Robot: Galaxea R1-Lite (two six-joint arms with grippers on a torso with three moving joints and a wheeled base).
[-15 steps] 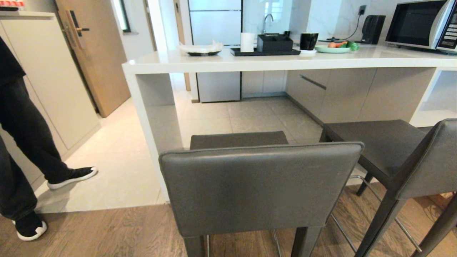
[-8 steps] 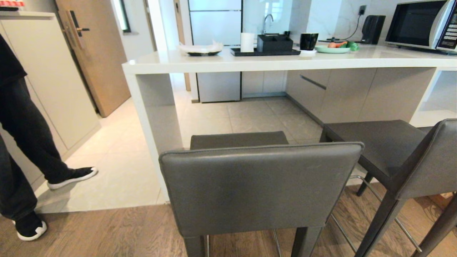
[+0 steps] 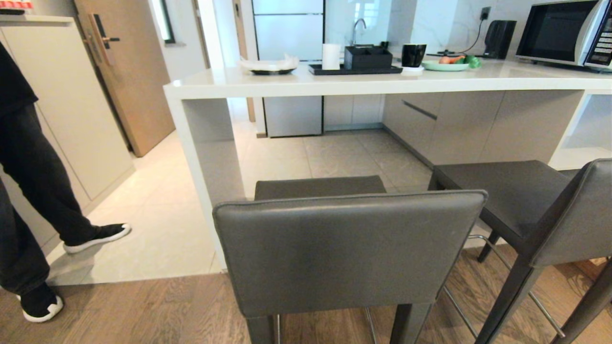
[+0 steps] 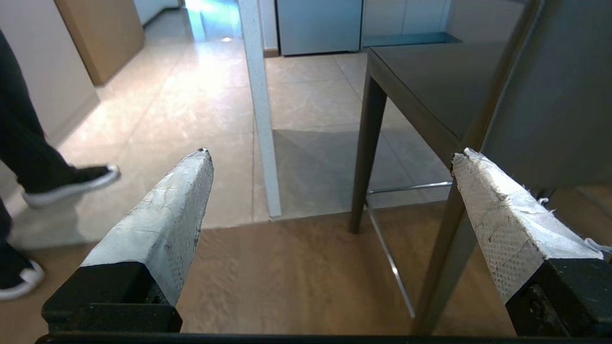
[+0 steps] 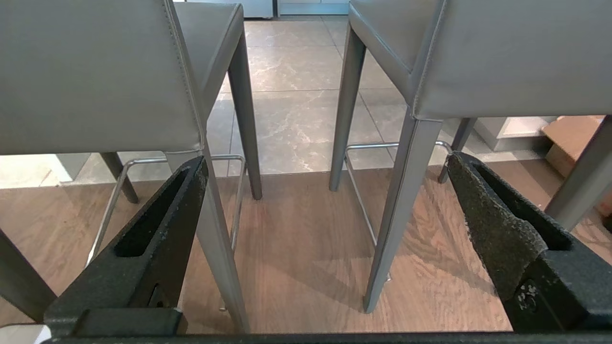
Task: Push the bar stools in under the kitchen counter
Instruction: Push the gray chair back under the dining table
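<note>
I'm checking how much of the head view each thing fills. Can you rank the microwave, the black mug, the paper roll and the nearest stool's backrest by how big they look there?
1. Backrest, by far, though it is closest to the camera.
2. Microwave, partly cut off by the frame edge.
3 and 4. Black mug and paper roll look about alike; I would not rank them.

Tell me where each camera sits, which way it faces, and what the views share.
Head: high, looking down at the near stool, counter; no arm shows.
Left wrist: low, beside that stool; open left gripper frames it.
Right wrist: low, behind both stools; open right gripper frames the second stool.
Shared: all see the near stool; head and left wrist see a person's shoe.
</note>
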